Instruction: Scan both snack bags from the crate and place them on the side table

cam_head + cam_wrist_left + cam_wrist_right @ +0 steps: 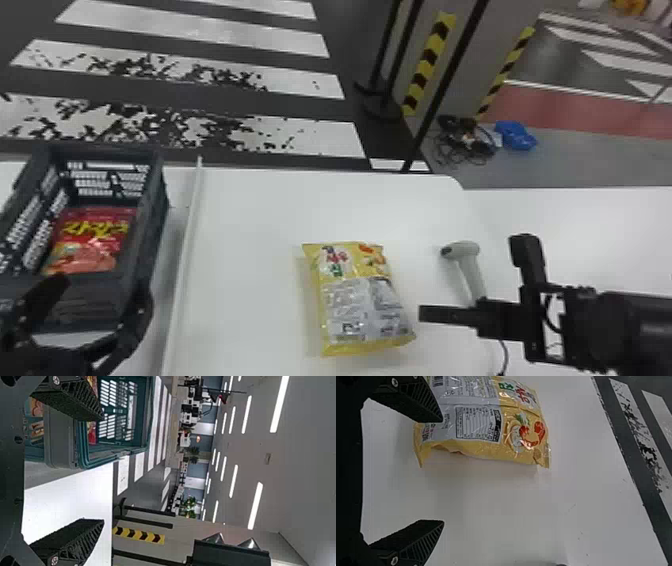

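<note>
on the white table (245, 210), the yellow bag (357, 300) lies flat with its back print up, one end toward the floor stripes (280, 100). left of it, past a thin raised edge (187, 250), stands the dark crate (157, 200), and the red bag (95, 240) lies inside, front up.

the left gripper (104, 286) is at the crate's near end; in the left wrist view its fingers (75, 542) are spread wide, one in front of the crate. the right gripper (472, 277) hangs just right of the yellow bag, fingers (417, 542) well apart too. in the right wrist view one finger overlaps the bag's near end, though i can't tell if they touch; bare table shows between the fingertips.

the grey scanner (462, 247) lies right of the yellow bag, its dark end facing left. farther off, cables (465, 140) and something blue (517, 135) lie on the floor.
</note>
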Action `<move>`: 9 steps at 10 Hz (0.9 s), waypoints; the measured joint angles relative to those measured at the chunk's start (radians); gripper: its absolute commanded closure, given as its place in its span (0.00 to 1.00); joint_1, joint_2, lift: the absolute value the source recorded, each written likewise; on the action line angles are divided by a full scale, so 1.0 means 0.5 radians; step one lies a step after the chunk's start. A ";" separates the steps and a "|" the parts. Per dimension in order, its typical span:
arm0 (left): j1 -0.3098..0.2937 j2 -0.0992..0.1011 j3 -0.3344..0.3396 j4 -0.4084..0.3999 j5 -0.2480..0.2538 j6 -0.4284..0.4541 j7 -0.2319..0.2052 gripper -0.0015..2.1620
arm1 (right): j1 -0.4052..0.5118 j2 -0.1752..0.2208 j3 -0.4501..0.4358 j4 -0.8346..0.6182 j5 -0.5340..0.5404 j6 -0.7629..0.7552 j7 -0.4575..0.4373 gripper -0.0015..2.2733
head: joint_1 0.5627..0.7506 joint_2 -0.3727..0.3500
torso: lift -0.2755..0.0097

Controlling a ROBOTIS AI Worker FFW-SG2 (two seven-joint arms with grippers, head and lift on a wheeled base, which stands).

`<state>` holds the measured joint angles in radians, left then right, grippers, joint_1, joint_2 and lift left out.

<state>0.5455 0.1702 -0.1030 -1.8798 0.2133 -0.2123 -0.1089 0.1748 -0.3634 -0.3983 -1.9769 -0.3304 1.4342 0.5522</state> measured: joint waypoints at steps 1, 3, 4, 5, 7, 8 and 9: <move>-0.003 -0.002 -0.003 0.003 0.000 0.000 0.000 0.04 | -0.018 0.004 0.085 0.012 0.031 -0.004 0.000 0.04 | 0.70 0.18 | 0.63; -0.005 -0.005 -0.005 0.004 0.001 0.000 0.001 0.04 | -0.046 0.020 0.218 0.040 0.070 -0.005 0.000 0.04 | 0.70 0.23 | 0.63; -0.006 -0.003 -0.003 0.008 0.002 0.000 0.002 0.04 | -0.062 0.023 0.268 0.058 0.077 -0.011 0.000 0.04 | 0.70 0.25 | 0.63; -0.011 -0.004 -0.004 0.013 0.002 0.000 0.001 0.04 | -0.090 0.024 0.317 0.093 0.094 -0.025 0.002 0.04 | 0.70 0.26 | 0.63; -0.014 -0.005 -0.005 0.017 0.002 0.000 0.003 0.04 | -0.157 0.024 0.380 0.188 0.120 -0.052 0.021 0.06 | 0.70 0.28 | 0.63; -0.014 -0.003 -0.004 0.019 0.003 0.000 0.003 0.04 | -0.182 0.024 0.398 0.229 0.122 -0.057 0.023 0.13 | 0.70 0.29 | 0.63; -0.016 -0.004 -0.003 0.021 0.003 0.000 0.003 0.04 | -0.210 0.024 0.412 0.277 0.134 -0.066 0.052 0.35 | 0.70 0.29 | 0.63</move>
<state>0.5374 0.1684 -0.1047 -1.8690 0.2147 -0.2123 -0.1074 0.0696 -0.3512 -0.1923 -1.8386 -0.2633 1.4013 0.5781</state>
